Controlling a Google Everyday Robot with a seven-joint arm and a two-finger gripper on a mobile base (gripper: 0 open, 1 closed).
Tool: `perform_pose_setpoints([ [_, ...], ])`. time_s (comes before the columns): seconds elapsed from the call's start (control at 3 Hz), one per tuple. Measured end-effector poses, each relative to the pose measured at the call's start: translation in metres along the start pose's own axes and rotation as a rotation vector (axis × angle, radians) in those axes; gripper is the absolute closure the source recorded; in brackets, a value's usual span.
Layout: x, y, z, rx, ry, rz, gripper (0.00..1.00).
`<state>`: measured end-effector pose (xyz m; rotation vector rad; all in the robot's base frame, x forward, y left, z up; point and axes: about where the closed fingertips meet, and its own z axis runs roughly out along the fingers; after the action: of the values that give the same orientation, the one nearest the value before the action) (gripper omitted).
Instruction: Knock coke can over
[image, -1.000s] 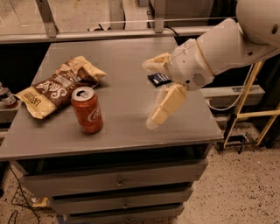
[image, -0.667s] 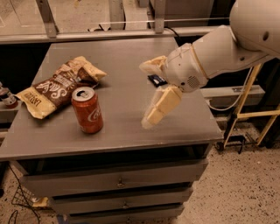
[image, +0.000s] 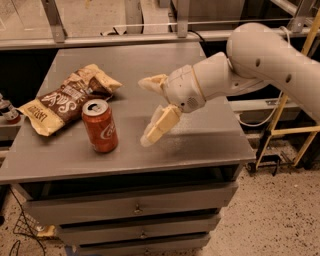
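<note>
The coke can (image: 100, 126) is red-orange with white script and a silver top. It stands upright near the front left of the grey cabinet top (image: 200, 135). My gripper (image: 144, 112) is open and empty, a short way to the right of the can and not touching it. Its cream fingers point left, one finger (image: 152, 82) above and behind, the other low over the surface. The white arm (image: 260, 65) reaches in from the right.
A brown-and-cream chip bag (image: 65, 97) lies just behind and left of the can. The cabinet has drawers (image: 135, 207) below. A small dark bottle (image: 7, 110) sits off the left edge. A yellow frame (image: 295, 120) stands at the right.
My gripper and arm have moved left across the cabinet top, closer to the can. The can and the chip bag have not moved.
</note>
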<state>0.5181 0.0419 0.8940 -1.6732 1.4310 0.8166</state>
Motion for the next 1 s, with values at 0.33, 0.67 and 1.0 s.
perform_pose_setpoints([
  [0.33,0.001,-0.005,0.020,-0.019,-0.060,-0.014,0.00],
  [0.67,-0.009,-0.003,0.035,-0.044,-0.103,-0.046,0.00],
  [1.0,-0.019,-0.001,0.047,-0.070,-0.139,-0.062,0.00],
])
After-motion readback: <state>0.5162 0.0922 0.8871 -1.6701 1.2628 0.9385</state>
